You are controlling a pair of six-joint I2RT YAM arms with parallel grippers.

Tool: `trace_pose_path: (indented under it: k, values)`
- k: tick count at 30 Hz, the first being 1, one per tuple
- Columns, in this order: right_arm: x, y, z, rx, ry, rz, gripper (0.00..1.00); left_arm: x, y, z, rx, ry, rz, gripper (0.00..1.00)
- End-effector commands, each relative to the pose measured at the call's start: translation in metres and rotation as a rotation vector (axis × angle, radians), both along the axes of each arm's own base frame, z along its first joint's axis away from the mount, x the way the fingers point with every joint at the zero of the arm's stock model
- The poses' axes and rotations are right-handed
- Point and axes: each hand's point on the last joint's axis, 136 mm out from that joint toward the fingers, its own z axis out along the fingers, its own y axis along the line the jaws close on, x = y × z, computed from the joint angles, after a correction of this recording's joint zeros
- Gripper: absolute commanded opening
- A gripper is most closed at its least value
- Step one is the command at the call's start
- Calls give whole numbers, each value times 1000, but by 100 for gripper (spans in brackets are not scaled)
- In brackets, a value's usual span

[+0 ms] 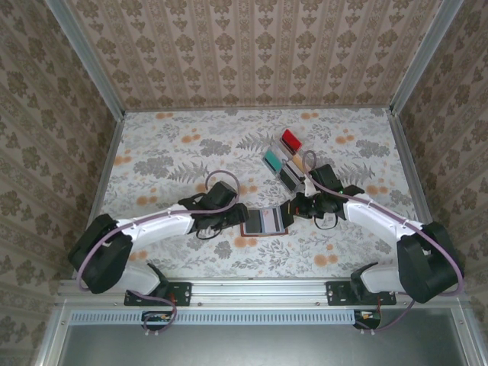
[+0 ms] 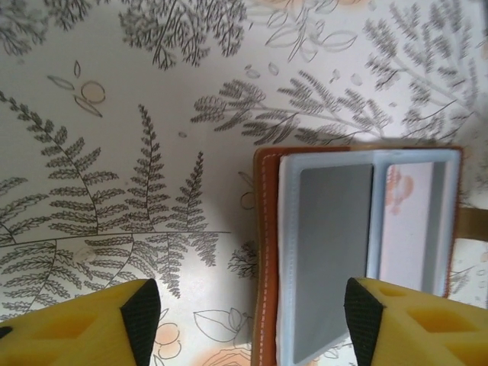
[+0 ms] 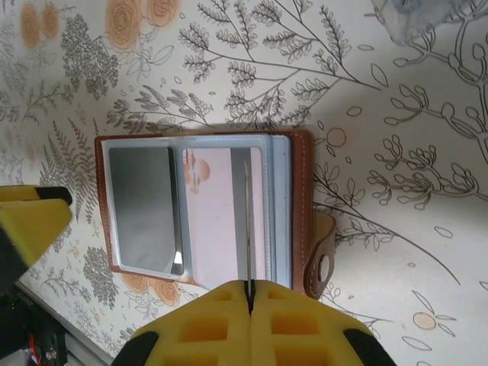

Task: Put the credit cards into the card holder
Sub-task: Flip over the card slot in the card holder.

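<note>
Holder (image 1: pixel 265 221): brown, lying open and flat on the bench (image 1: pixel 168 160), pale blue pockets facing up, clasp tab at one side. Grey card (image 3: pixel 141 210) sits in one pocket. Second card (image 3: pixel 248 221) stands edge-on over the middle pocket, pinched in the right claw (image 3: pixel 249 293).

Both arms sit on black brackets (image 1: pixel 171 290) bolted to the rail (image 1: pixel 259 290). Just above the rail, each carries a bulky, rounded black housing (image 1: pixel 99 263). Beyond that, the left arm (image 1: pixel 152 226) and right arm (image 1: pixel 381 216) have smooth white shells, with black joints farthest from the rail. A lilac cable (image 1: pixel 221 177) loops along each arm. The left gripper (image 2: pixel 252 316) has blocky yellow fingers (image 2: pixel 69 328) with square recesses and black pads (image 2: pixel 143 316). The right gripper (image 3: pixel 249 293) is the same yellow, black at its corners.
</note>
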Motion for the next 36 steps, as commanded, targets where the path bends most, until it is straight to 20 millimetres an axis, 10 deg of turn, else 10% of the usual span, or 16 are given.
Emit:
trace_pose_path:
  k: [1,15,36]
  values:
    - [1,1,-6,-15,-26,22,2,3,-9,1,16,-16,-34,64]
    - [-5,5,-31,3,-15,49,2,-2,-19,-19,3,19,-56,36]
    - [2,25,26,118,-124,68,4,1,-29,-21,6,9,-75,23]
